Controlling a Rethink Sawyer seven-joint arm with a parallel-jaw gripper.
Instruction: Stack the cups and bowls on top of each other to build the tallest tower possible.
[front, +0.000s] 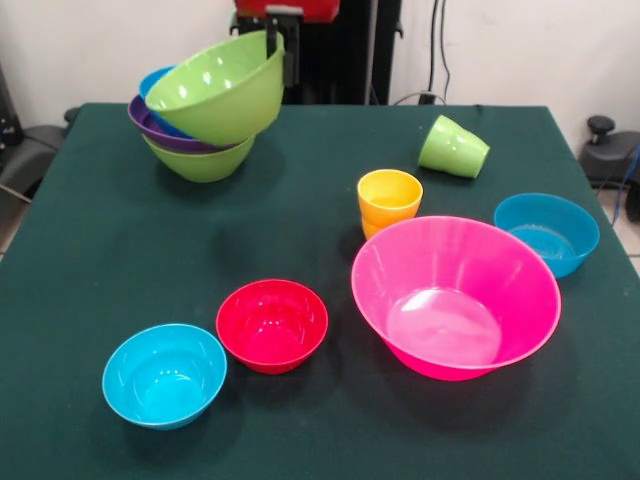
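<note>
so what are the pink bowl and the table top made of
Pink bowl: looks like glossy plastic, slightly see-through, with bright highlights on its inner wall. Table top: seems covered in dark green matte cloth, perhaps felt; it shows no shine.

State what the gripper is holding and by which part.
The gripper grips the top lime green bowl by its right rim, tilted above the tower.
</note>
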